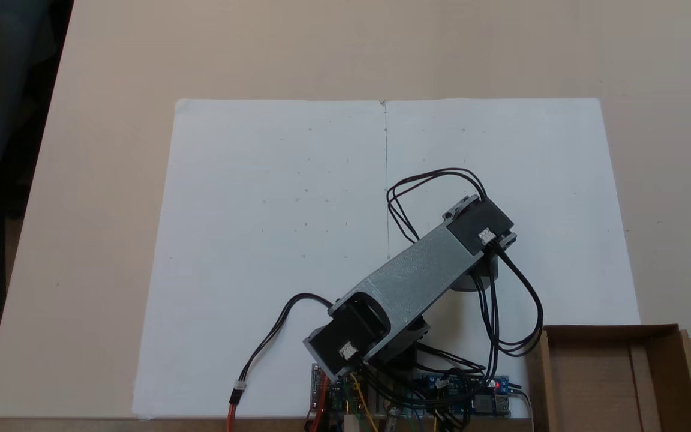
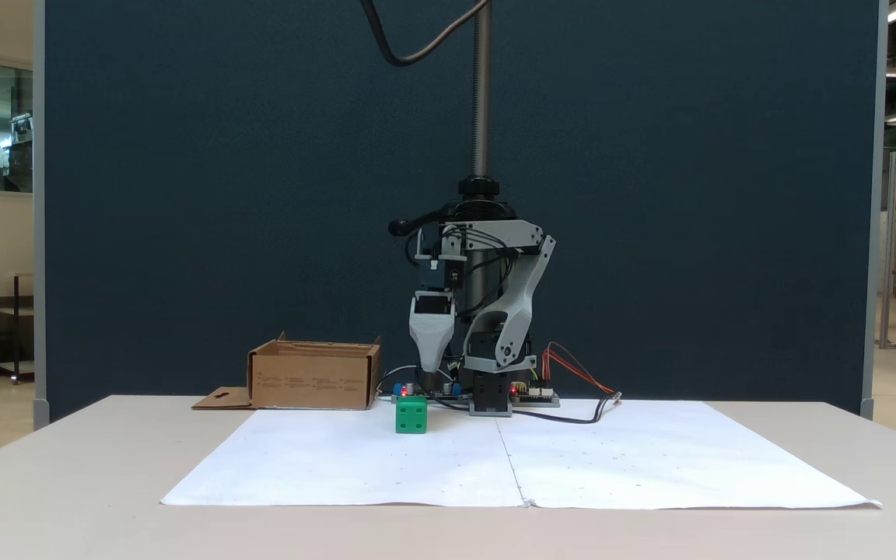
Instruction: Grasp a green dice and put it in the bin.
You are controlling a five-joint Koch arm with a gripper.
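Bin: the cardboard bin (image 1: 612, 378) sits at the counter's corner beside the arm's base, lower right in the top-down fixed view and left of the arm in the front fixed view (image 2: 314, 377); its visible floor is bare, and its flap with a hang-hole lies flat on the outer side.
Dice: the green dice (image 2: 411, 414) rests on the white paper (image 1: 273, 240), just in front of the electronics at the arm's base, near the counter's edge that carries the arm; the arm (image 1: 417, 276) covers it from above.
Pincer: the pincer (image 2: 432, 365) points straight down, above the dice and slightly toward the arm, apart from it and holding nothing; only one tapered grey tip shows, so I cannot tell how far open it is.
Around: circuit boards (image 1: 471, 399) and looping black cables (image 1: 501, 300) lie between arm and bin.
Open room: the paper is bare away from the arm, and the beige counter (image 1: 111, 120) lies open beyond it to the far edge and corners.
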